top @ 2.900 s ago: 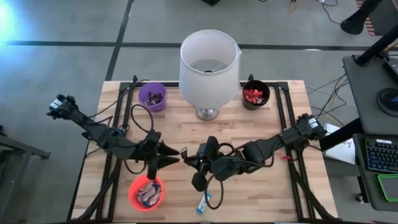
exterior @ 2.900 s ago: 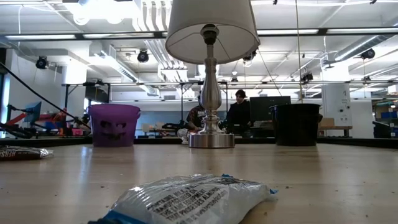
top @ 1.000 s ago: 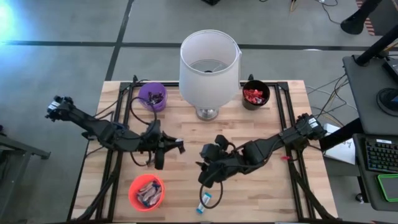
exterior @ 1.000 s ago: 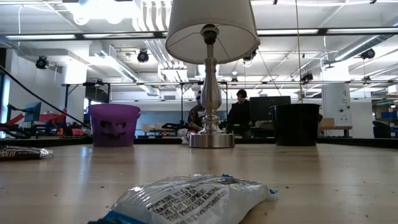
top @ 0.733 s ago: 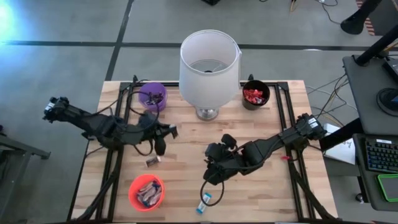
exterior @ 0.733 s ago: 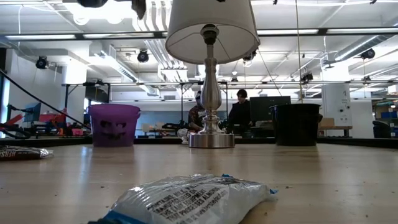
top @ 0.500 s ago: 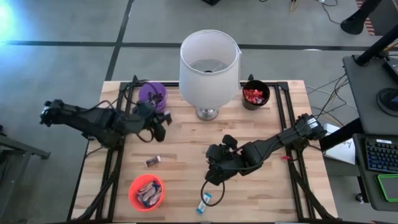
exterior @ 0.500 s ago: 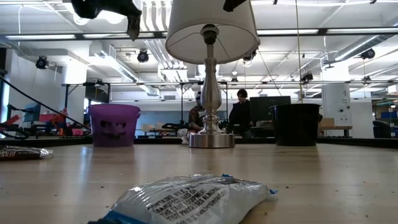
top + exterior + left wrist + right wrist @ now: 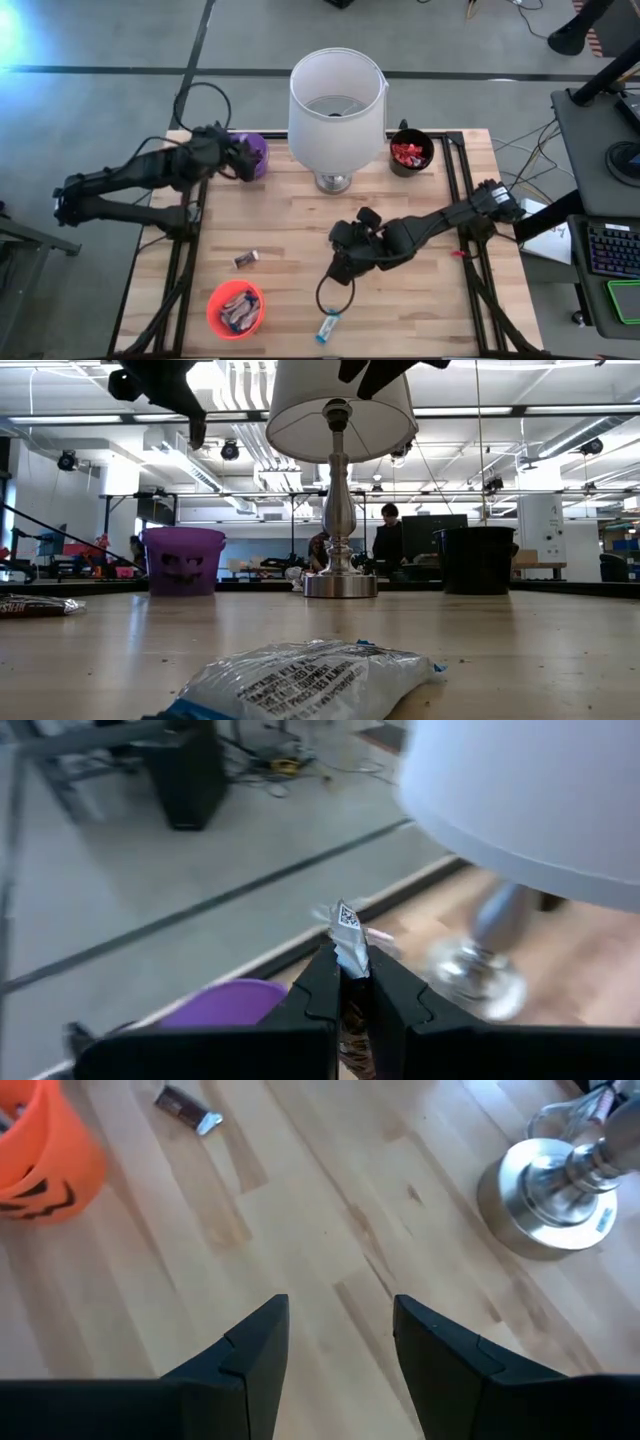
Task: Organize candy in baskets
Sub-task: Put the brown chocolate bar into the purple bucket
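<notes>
My left gripper [image 9: 246,160] hangs over the purple basket [image 9: 256,150] at the table's far left, shut on a candy [image 9: 347,928]. The purple basket [image 9: 222,1004] shows below the fingers in the left wrist view. My right gripper [image 9: 340,270] stands open above bare table near the middle, nothing between its fingers [image 9: 335,1340]. A dark candy [image 9: 246,259] and a blue-and-white candy [image 9: 328,327] lie flat on the table. The orange basket [image 9: 236,308] holds several candies. The black basket [image 9: 411,152] holds red ones. My left gripper pinches the candy between its two fingers [image 9: 320,982]. The wrapper's crimped silver end [image 9: 346,920] sticks out past the fingertips. The candy is lifted clear, above the purple basket. The rest of the wrapper is hidden between the fingers.
A tall lamp with a white shade [image 9: 337,100] and a metal base [image 9: 548,1192] stands at the far middle, between the purple and black baskets. Bare wood lies between the lamp and the near edge. People sit in the room behind the table [image 9: 385,540].
My left gripper has swung from the table's middle toward the far left edge and turned, carrying the candy over the purple basket, now shut. As the arm left, the dark candy on the table came into view. My right gripper has tipped slightly and opened.
</notes>
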